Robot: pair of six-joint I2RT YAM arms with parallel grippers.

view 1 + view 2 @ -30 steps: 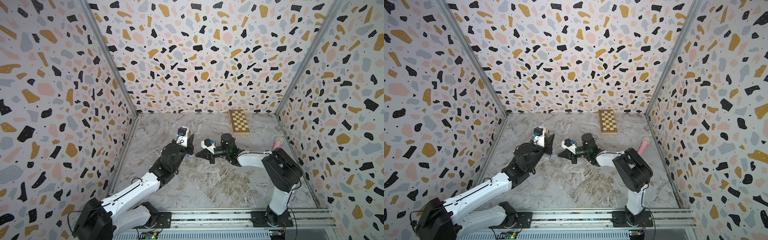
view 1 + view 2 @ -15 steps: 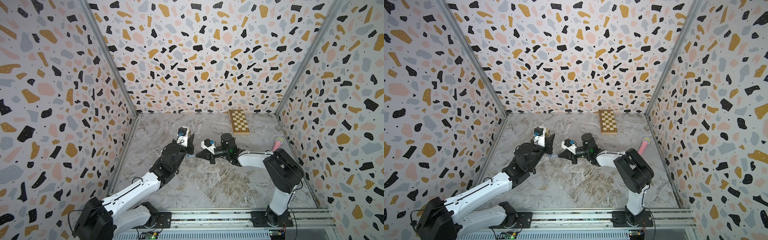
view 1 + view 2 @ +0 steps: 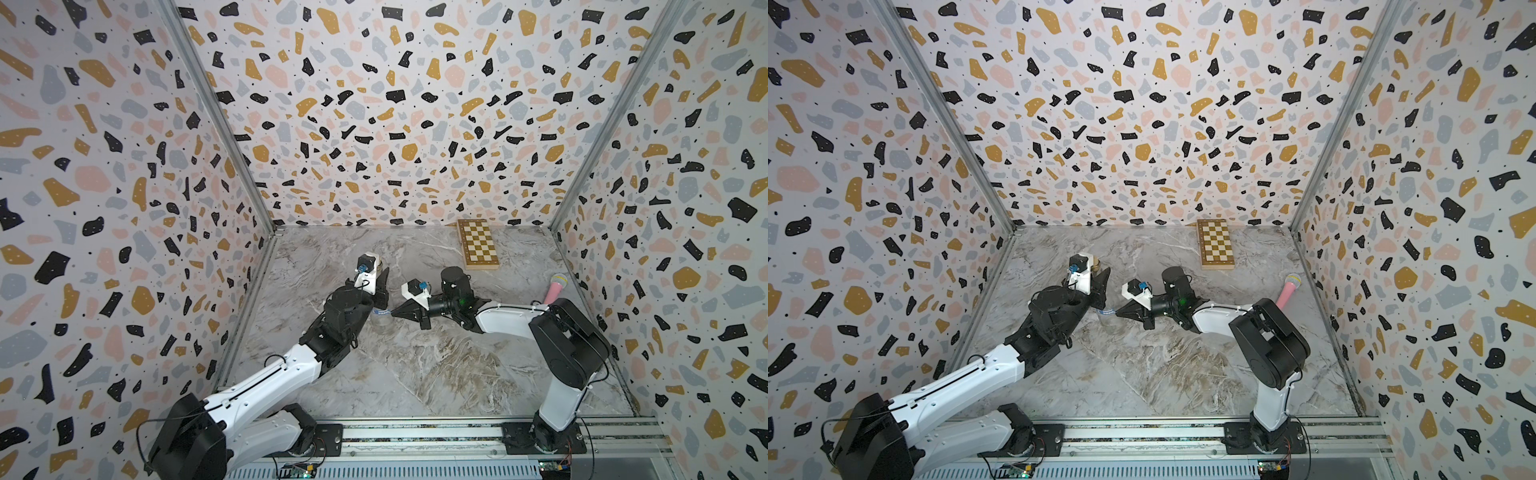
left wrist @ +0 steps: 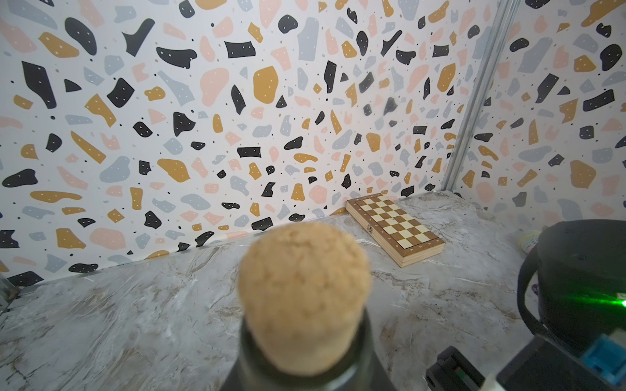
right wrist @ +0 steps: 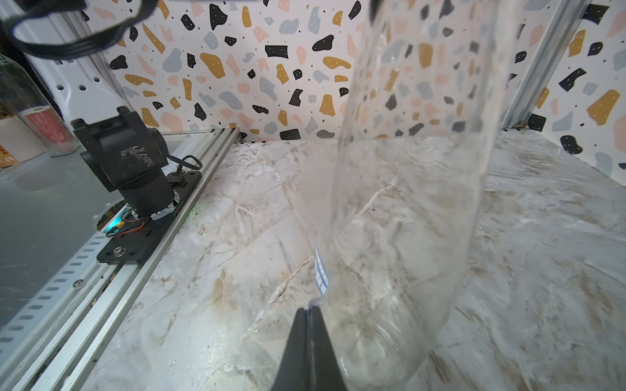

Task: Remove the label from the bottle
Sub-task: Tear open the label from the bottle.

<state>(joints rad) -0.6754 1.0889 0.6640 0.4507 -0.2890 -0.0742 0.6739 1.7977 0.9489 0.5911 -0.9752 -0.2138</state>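
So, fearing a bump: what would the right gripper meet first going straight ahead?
Probably the bottle, at the wall beside the label that the right gripper pinches; depth is unclear.

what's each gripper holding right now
left gripper: shut on the bottle, at its neck
right gripper: shut on the end of the label

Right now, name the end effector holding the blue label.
The right end effector: its closed tips pinch an end of the label. The left end effector instead grips the neck of the bottle.
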